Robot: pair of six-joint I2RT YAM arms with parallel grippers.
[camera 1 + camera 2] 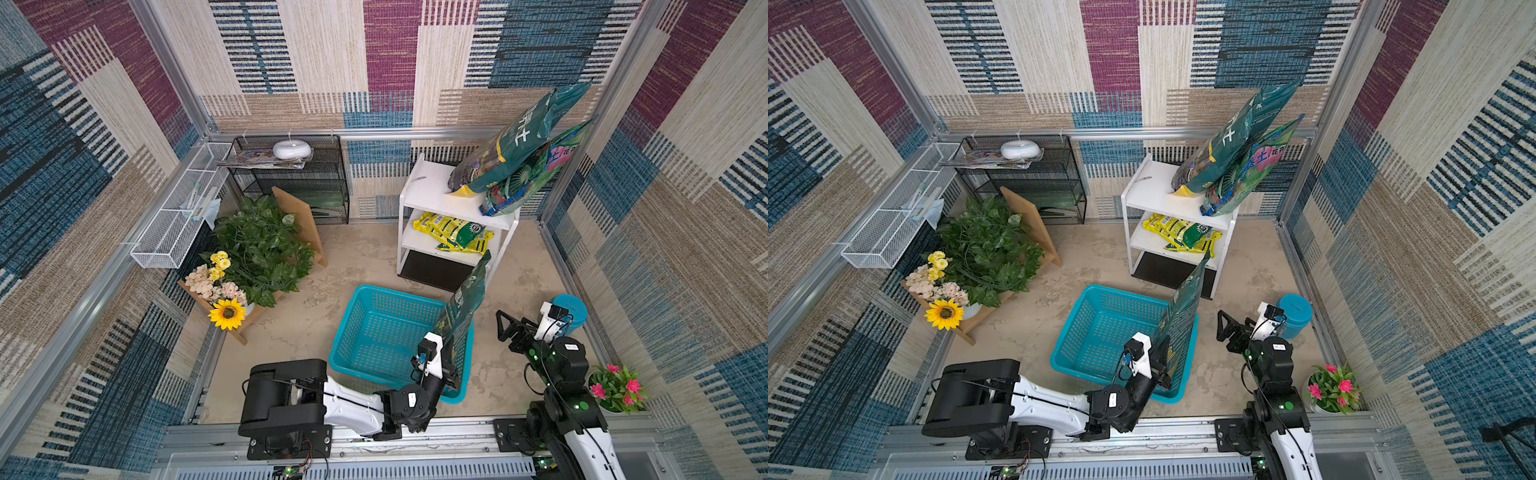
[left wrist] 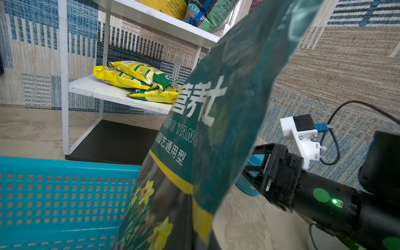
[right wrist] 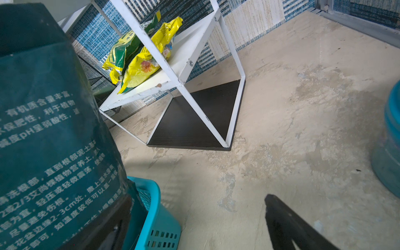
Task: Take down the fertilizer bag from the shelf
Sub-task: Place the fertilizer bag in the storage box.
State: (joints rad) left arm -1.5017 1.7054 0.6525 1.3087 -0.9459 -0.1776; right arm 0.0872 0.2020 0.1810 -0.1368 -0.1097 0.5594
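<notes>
1. Left hand [image 1: 452, 372]: clenched on the lower end of the fertilizer bag [image 1: 462, 305]. The grip shows in both top views [image 1: 1163, 365].
2. Fertilizer bag: off the shelf [image 1: 428, 192] and held clear of the worktop [image 1: 316, 307]. It stands nearly upright, top end tilted toward the shelf's front right corner. Its lower end is at the right rim of the basket [image 1: 376, 291]. Contact with the basket cannot be determined. The left wrist view shows the printed front face [image 2: 216, 112]. The right wrist view shows the back face with small white text [image 3: 43, 129].
3. Right hand [image 1: 508, 328]: released, jaws wide apart, holding nothing. It sits over the worktop between the basket and the blue container [image 1: 572, 309]. The right wrist view shows 1 black finger [image 3: 287, 225] above bare worktop.
4. Shelf: against the back wall, behind the basket. The top board carries 2 green bags [image 1: 519, 141] leaning toward the right wall. The middle board carries the yellow bags [image 1: 453, 230], lying flat. The black bottom panel [image 3: 194, 121] carries nothing.
</notes>
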